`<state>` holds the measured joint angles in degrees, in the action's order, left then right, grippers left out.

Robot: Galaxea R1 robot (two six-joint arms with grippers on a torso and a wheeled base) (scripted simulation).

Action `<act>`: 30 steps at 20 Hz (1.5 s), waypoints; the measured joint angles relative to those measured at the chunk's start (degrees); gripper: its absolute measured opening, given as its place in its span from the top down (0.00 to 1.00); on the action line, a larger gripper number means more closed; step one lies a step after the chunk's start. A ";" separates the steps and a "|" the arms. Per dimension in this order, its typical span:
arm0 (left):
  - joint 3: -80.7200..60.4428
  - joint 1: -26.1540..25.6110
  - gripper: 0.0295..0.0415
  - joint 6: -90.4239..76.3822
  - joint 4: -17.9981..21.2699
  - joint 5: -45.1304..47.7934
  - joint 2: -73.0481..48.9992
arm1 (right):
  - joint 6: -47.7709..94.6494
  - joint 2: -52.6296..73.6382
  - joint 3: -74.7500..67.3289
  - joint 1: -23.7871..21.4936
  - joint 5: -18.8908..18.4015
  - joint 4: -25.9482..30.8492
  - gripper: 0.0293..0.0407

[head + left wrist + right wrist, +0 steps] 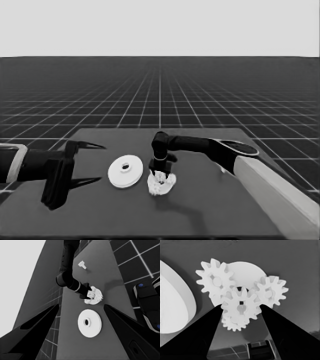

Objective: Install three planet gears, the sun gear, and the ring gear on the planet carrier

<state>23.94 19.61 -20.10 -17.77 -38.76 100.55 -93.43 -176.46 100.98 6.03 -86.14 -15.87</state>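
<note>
White against the dark table (210, 210), every part here reads easily. Farthest left, the left gripper (92, 162) waits over the table's left end, its fingers spread wide with nothing between them. Just past its fingertips, toward the middle, lies the larger round part (125, 171), the ring gear, flat and untouched.

Beside that, directly under the right gripper (159, 172), sits the smaller round part (246, 271), the planet carrier, with gears crowded on it. In the right wrist view three planet gears (215, 281) ring the carrier (one of them mostly hidden beneath the middle gear), and the sun gear (240, 306) sits at the centre between this gripper's fingers, which pinch it from either side. Beyond the right arm, well away from both hands, lies the thin white piece (82, 264).

The step in hand looks like seating the sun gear. To do it well, I would keep the gear level and centred over the carrier's hole, let its teeth fall into the gaps of all three neighbours instead of riding on their tips, and only then let go, lifting straight up so nothing is dragged.

No brand, label or writing is legible on any part.
</note>
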 joint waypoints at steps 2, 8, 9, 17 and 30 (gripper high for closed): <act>0.00 0.00 0.25 0.00 0.00 0.00 0.00 | -1.20 0.00 0.00 0.00 0.00 0.00 0.86; 0.00 0.00 0.25 0.00 0.00 0.00 0.00 | -4.80 -0.02 0.00 0.02 0.02 0.00 0.86; 0.00 0.00 0.25 0.00 0.00 0.00 0.00 | -5.40 0.00 0.02 0.09 0.02 -0.01 0.86; 0.00 0.00 0.25 0.00 0.00 0.00 0.00 | -10.20 0.03 0.04 0.20 0.02 -0.01 0.86; 0.00 0.00 0.25 0.00 0.00 0.00 0.00 | -18.00 0.03 0.04 0.20 0.02 -0.01 0.86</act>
<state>23.94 19.61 -20.10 -17.77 -38.76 100.55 -111.43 -176.43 101.01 6.22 -86.12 -15.88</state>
